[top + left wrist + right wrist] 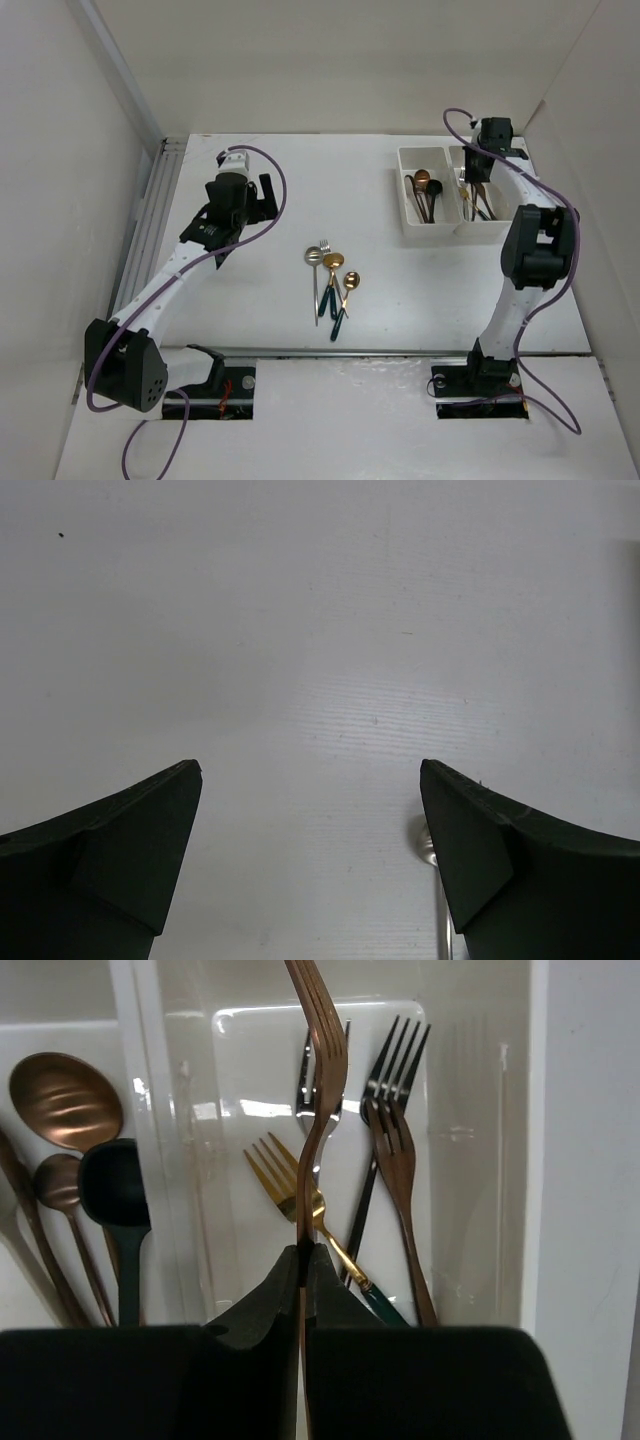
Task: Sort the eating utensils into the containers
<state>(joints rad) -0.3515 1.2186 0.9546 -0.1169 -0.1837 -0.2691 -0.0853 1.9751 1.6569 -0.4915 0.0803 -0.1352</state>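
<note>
one copper fork (320,1090) sits pinched in the right gripper (303,1252), tines beyond its tips; left gripper (310,772) spread.

1. I see a lab test cell: plain white walls (60,150) box in a white table (280,330).
2. Bottom of frame: left arm (165,280) and right arm (540,250) bolted down, purple cables (284,188) trailing.

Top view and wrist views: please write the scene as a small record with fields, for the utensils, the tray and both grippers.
left gripper: open, holding nothing, above the table
right gripper: shut on a copper fork, over the right compartment of the tray
left compartment: spoons, copper and black
right compartment: forks
on table: a few loose utensils, silver and gold-headed, between the arms
</note>
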